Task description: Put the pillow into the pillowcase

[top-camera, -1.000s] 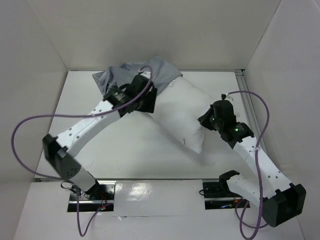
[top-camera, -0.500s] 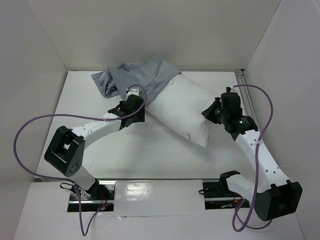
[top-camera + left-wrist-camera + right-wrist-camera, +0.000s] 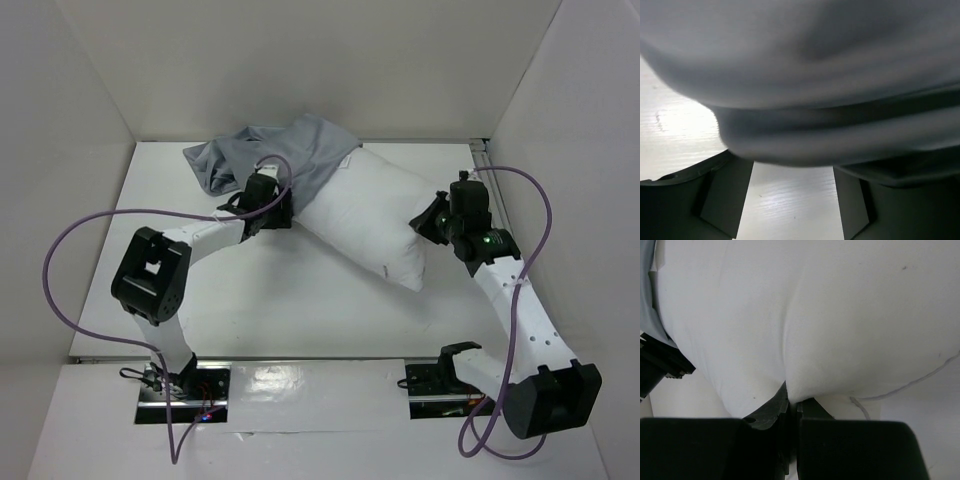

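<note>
The white pillow lies diagonally across the table, its far-left end tucked under the blue-grey pillowcase. My right gripper is at the pillow's right side, shut on a pinched fold of the pillow, with the jaws closed together. My left gripper is at the pillowcase's near edge, beside the pillow's left end. In the left wrist view its fingers stand wide apart with bare table between them. The grey pillowcase hangs close over the left gripper.
White walls close in the table at the back and both sides. A metal rail runs along the right edge. Purple cables loop from both arms. My left arm's dark wrist shows at the left of the right wrist view.
My left gripper came down by the pillowcase's near edge. My right gripper moved farther away with the pillow, shifting its near end up and right.
</note>
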### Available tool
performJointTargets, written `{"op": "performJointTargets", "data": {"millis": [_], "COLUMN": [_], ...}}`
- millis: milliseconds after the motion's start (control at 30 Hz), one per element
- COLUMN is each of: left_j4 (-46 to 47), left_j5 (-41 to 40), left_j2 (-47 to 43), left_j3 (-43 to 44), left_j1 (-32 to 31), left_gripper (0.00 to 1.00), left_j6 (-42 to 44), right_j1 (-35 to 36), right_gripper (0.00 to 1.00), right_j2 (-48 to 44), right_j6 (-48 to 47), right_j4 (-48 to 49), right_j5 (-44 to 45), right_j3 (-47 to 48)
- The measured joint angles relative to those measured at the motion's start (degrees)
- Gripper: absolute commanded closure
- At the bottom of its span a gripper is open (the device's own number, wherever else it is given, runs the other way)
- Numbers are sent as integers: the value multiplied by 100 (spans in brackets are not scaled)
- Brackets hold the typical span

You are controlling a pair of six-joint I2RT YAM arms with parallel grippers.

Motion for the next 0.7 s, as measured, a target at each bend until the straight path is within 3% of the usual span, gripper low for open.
{"op": "performJointTargets", "data": {"millis": [200,233,333,367,433,467,700], "left_j4": [153,153,142,146,129,96,-181], "left_j5": [439,455,457,455,433,415,258], "left_j2": [98,122,247,299,372,404,420], "left_j3": [48,83,271,330,420,468,619], "left_j1": [15,15,15,15,-2,-7,-81], "left_gripper": [26,35,50,70,86,100,100], "left_j6": [136,138,201,219,216,251,251], "right_j1": [-24,-24,-24,-22,-22,-24,-22], "right_gripper": [100,100,100,100,100,100,100], "right_j2": [74,81,87,87,90,90,92], "right_j6": [-35,-37,-37,-37,-37,-37,-37], "right_j4": [-57,-57,-66,-70,-83,-90,-105], "right_j5": [2,2,-2,-4,-9,-11,-22], "right_j3": [42,50,70,72,72,72,74]}}
